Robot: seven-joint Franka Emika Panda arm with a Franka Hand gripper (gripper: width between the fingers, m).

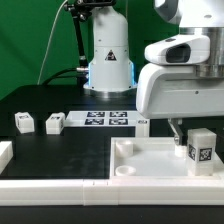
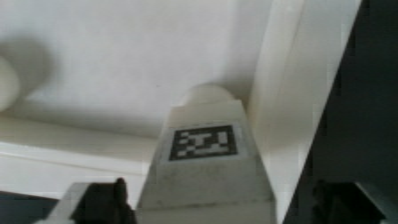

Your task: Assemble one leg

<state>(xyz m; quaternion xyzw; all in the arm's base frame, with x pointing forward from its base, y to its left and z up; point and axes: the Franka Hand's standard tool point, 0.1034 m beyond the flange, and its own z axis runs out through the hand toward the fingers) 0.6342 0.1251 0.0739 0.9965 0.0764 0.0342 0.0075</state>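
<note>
The hand is closing around one leg, which stands directly below it on the white panel. In the wrist view the leg runs straight out from between the fingers, its tag facing the camera, so its long axis lies in line with the hand and stands roughly upright. Its lower end is in the panel's corner socket, close to the panel's raised wall.

The coming move appears to turn on the round corner socket directly under the leg tip, in which the leg stands. The leg probably needs to be turned in place.

Two spare legs rest on the black tabletop, well apart from the hand on the side away from this leg. The marker board lies between them and the hand. Nothing stands between leg and socket; the panel wall beside the leg is the only close obstacle
</note>
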